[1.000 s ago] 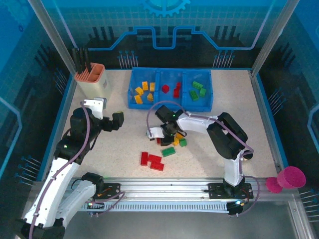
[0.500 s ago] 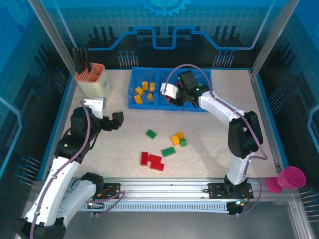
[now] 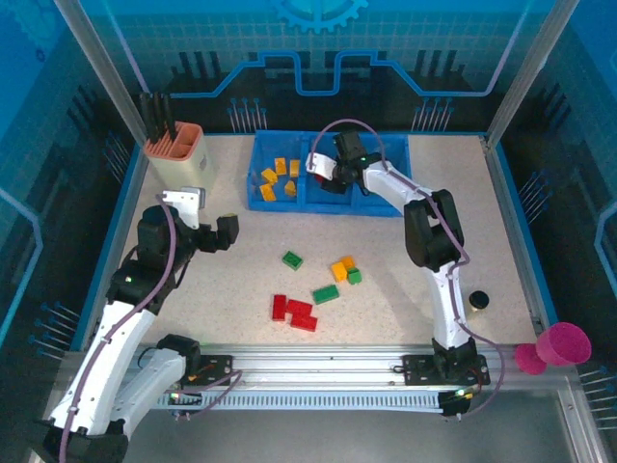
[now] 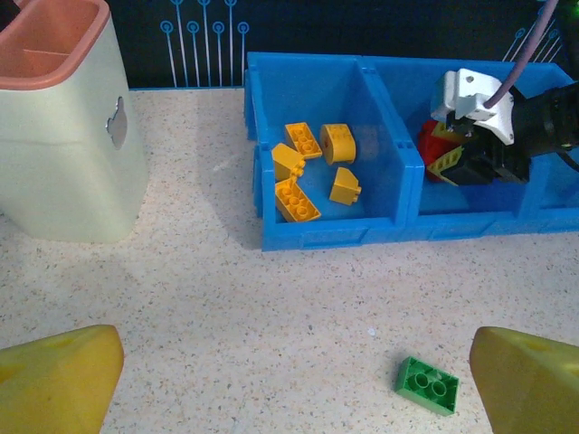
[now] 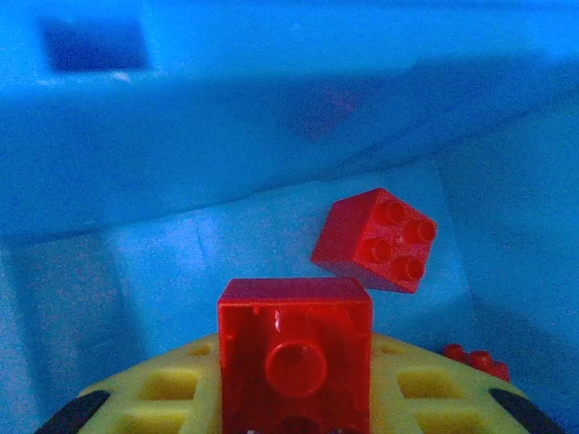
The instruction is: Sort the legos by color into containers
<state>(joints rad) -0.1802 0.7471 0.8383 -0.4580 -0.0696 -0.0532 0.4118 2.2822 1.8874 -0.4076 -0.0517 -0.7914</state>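
On the left, the left tool [image 3: 228,231] is hanging wide open above the tabletop [image 3: 386,304]. Further right, loose legos [image 3: 294,312] in red, green and orange are lying on it. Behind them, the right tool [image 3: 331,180] is gripping a red brick [image 5: 295,357] inside the middle compartment [image 4: 479,221] of the blue tray [image 4: 317,237], near another red brick [image 5: 375,240].

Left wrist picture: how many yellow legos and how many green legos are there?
Yellow legos: 5, all in the tray's left compartment
Green legos: 1, on the table
Total: 6
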